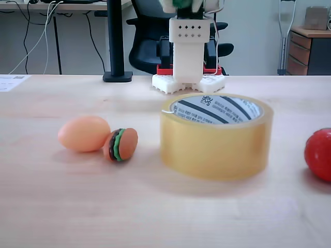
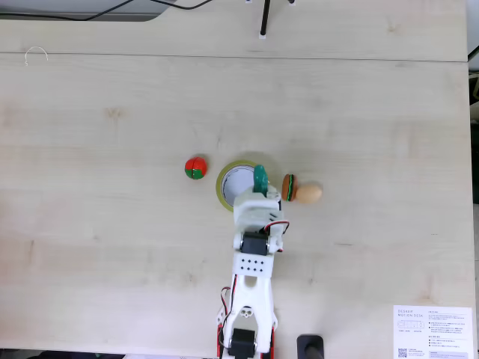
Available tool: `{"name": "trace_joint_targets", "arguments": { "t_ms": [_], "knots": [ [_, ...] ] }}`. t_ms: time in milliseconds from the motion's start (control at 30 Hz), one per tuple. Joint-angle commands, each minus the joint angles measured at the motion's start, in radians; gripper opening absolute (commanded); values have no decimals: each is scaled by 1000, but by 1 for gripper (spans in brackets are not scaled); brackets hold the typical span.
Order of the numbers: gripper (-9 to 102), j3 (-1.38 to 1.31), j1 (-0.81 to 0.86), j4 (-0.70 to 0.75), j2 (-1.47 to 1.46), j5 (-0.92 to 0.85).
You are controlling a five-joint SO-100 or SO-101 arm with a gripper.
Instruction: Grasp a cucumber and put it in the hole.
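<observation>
Fixed views, one from table height and one from above, are set side by side. From above, the gripper [image 2: 260, 182] is seen raised over the right edge of the tape roll [image 2: 223, 182], with the cucumber [image 2: 260, 178] clamped at its tip; the fingers are closed on the green piece. At table height a scrap of green is glimpsed at the top edge of the frame, high above the roll (most of it is cut off there). The hole [image 1: 216, 109] lies open below, its white core with black print plainly visible. The cucumber is held off-centre as seen from above, over the roll's rim on the hamburger side, not yet over the opening.

Carrying is judged the step in hand: the grasp is done, the drop is not. A small shift toward the centre of the hole is called for, then a lowering and a release.

Also noted on the wooden table [image 2: 112, 224]: a toy hamburger [image 1: 120, 144] touching an orange egg [image 1: 84, 134], just beside the roll; a red ball [image 1: 318, 154] on the roll's other side.
</observation>
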Motion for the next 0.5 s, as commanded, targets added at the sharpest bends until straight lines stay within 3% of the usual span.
{"name": "trace_joint_targets", "arguments": {
  "t_ms": [0, 200, 467],
  "knots": [
    [0, 98, -3, -91, 92, 325],
    [0, 252, -3, -213, 94, 322],
    [0, 249, -6, -353, -9, 319]
  ]
}}
